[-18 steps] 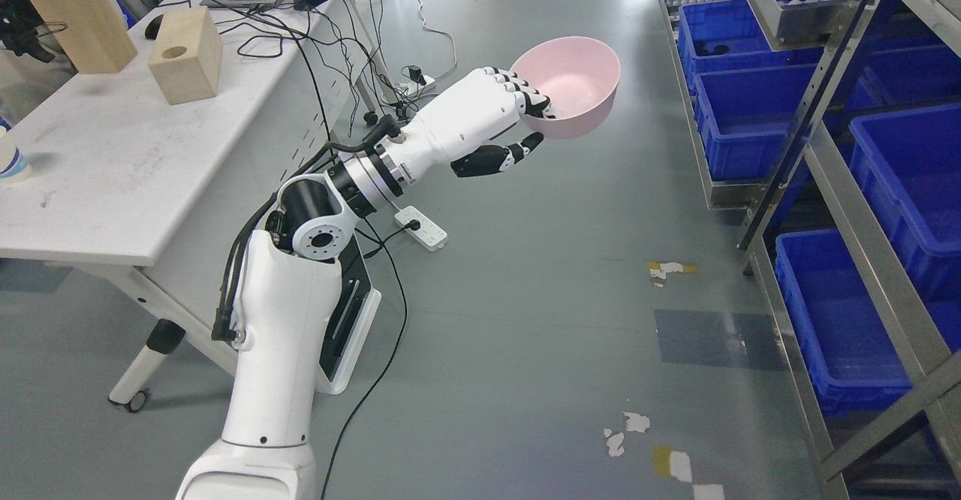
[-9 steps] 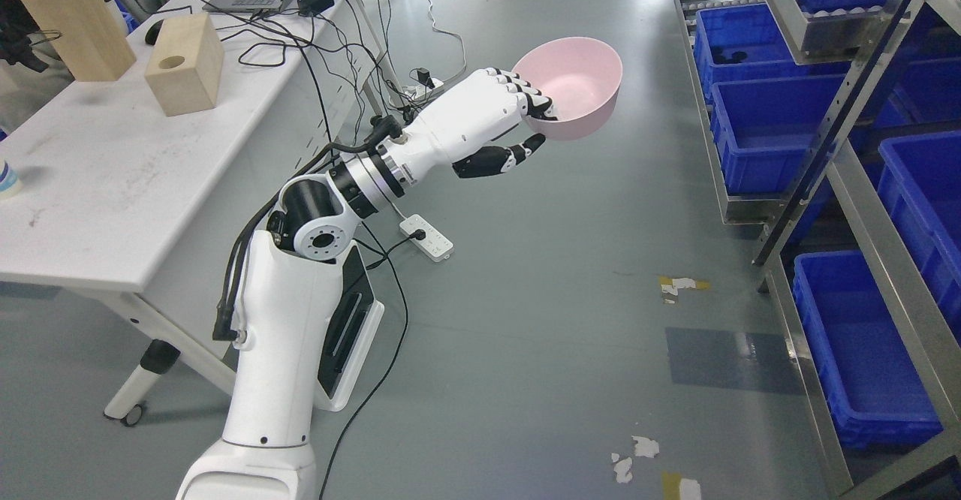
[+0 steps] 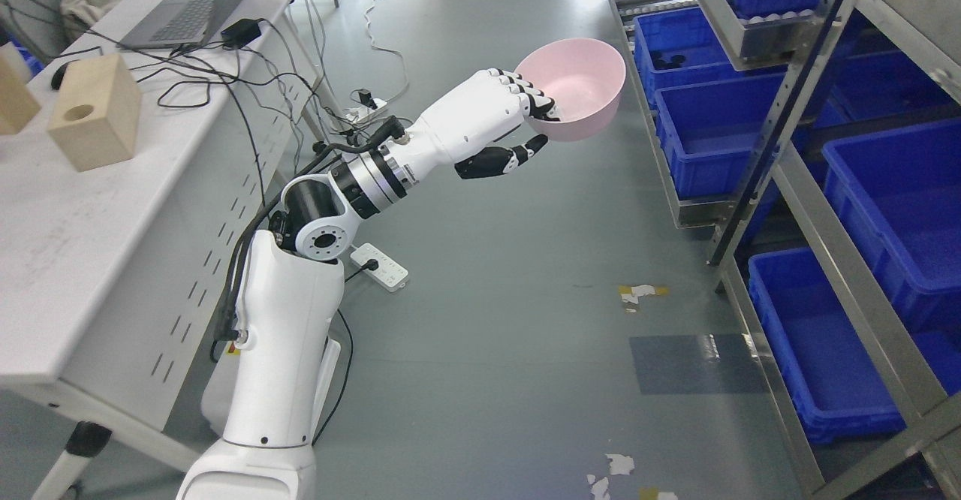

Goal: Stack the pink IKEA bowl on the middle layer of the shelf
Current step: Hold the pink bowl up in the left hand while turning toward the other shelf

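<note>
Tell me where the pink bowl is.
Head view, upper centre: the pink bowl is held over the floor by the left hand, just left of the blue bins.

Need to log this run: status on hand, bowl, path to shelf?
Left hand shut on pink bowl, held upright above the floor. Right hand not in view. Shelf to the right, blue bins on it; nothing between.

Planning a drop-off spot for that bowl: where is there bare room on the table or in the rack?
The white table is bare nearer than the wooden block; cables and a laptop crowd its far end. The blue bins look empty. The left robot hand holds the pink bowl.
</note>
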Tool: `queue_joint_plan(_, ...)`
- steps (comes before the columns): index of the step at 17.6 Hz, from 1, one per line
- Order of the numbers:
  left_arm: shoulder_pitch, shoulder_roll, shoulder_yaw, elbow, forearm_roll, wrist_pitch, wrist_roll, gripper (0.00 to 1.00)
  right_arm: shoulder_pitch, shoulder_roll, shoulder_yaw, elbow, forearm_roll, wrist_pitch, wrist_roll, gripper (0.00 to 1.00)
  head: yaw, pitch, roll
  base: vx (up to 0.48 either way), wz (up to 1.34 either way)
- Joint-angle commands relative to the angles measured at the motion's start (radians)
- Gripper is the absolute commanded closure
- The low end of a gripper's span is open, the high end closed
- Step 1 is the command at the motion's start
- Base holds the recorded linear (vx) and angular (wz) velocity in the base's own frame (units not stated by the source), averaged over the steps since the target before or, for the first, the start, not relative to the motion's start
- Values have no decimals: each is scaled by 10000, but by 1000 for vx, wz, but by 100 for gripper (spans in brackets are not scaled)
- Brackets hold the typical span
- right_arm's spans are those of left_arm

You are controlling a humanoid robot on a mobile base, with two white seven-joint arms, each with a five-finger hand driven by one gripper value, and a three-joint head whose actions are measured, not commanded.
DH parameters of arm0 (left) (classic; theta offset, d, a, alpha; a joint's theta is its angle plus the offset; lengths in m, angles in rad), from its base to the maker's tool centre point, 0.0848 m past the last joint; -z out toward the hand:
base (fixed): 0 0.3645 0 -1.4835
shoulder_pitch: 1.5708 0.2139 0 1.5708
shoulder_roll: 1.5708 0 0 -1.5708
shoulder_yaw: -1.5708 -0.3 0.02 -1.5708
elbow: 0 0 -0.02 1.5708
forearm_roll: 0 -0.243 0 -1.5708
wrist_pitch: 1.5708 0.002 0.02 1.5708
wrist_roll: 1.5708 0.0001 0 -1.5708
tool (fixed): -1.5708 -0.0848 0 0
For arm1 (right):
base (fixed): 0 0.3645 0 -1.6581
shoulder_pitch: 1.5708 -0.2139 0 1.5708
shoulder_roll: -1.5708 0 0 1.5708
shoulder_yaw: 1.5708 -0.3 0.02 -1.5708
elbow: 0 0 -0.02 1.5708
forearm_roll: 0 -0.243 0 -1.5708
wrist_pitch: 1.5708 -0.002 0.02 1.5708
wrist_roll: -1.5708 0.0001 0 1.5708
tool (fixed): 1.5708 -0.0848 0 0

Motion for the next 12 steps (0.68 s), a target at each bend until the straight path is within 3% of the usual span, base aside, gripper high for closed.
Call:
queue_joint_plan(1,-2,174,-454,28,70,8,4,98,217,-175,0,-174,0,-2,-10,0,0,0,0,83,-549)
queue_joint_plan(8,-33,174,-943,-18,619,8,-11,98,217,-175,0,-174,0,-2,-10,0,0,0,0,62,-663)
queue_joint_plan(12,-706,174,-1145,-80,1020,8,-11,98,217,-175,0,-174,0,-2,-10,0,0,0,0,-7,-673)
